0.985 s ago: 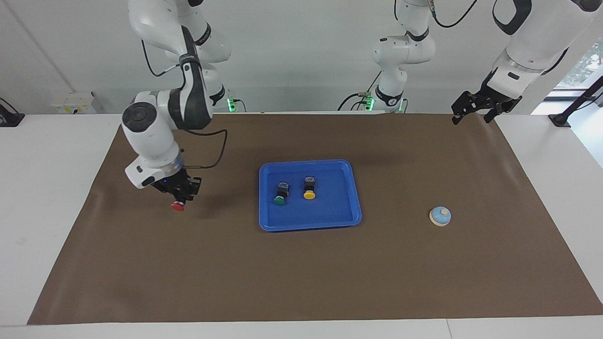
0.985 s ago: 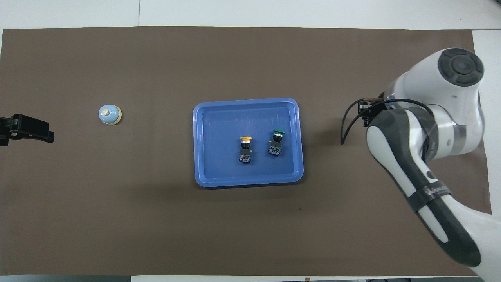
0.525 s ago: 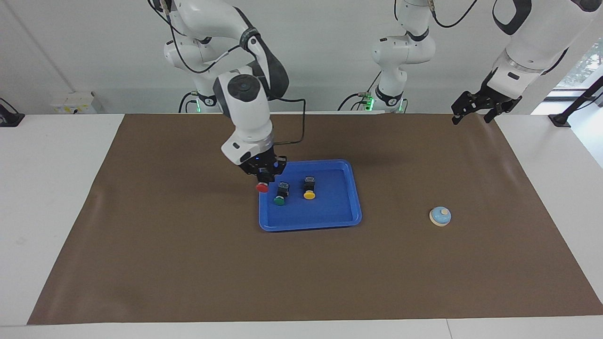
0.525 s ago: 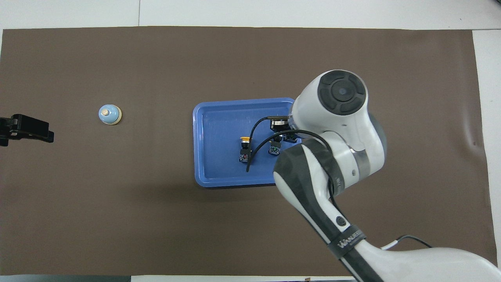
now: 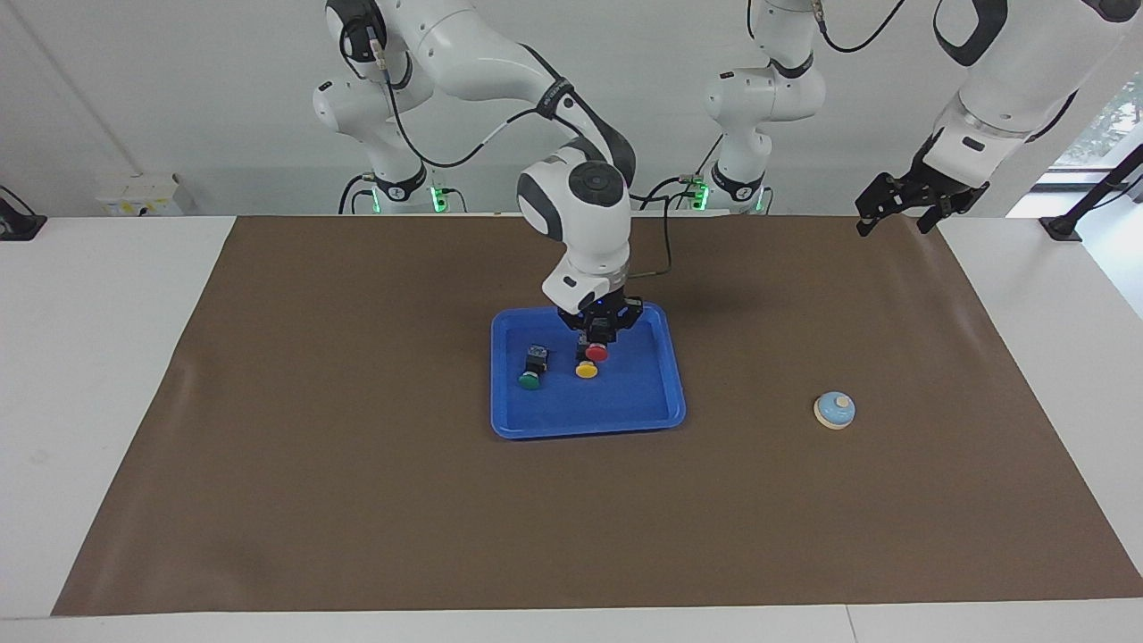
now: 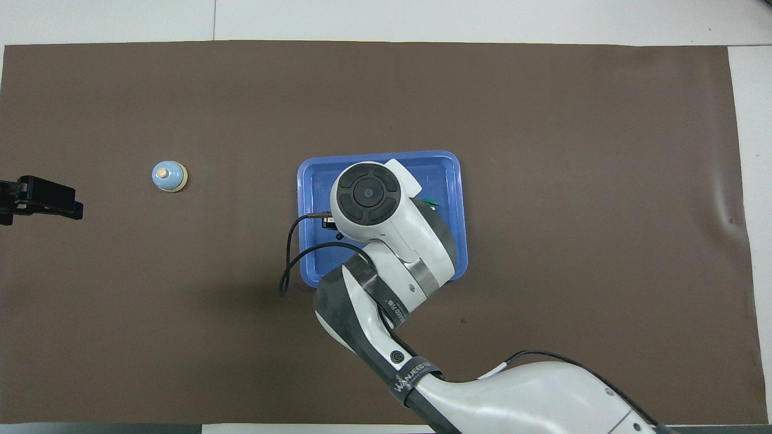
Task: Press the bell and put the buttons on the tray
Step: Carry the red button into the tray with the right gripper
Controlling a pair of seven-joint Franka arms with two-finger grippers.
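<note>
The blue tray [image 5: 643, 406] lies mid-mat. In it rest a green button [image 5: 530, 378] and a yellow button [image 5: 587, 369], each on its side. My right gripper [image 5: 598, 336] hangs over the tray, shut on the red button [image 5: 596, 352], which sits just above the yellow one. In the overhead view the right arm's wrist covers most of the tray [image 6: 313, 175]; only the green cap [image 6: 430, 202] peeks out. The light-blue bell [image 5: 834, 410] [image 6: 169, 176] stands on the mat toward the left arm's end. My left gripper [image 5: 896, 214] [image 6: 60, 202] waits open, raised over the middle of the mat's edge at that end.
A brown mat [image 5: 357, 500] covers the white table. A black cable [image 6: 289, 265] loops from the right wrist past the tray's rim. The left arm's base [image 5: 741, 179] stands at the table's robot edge.
The right arm has swung from its own end of the mat across to over the tray, carrying the red button. The left arm has not moved.
</note>
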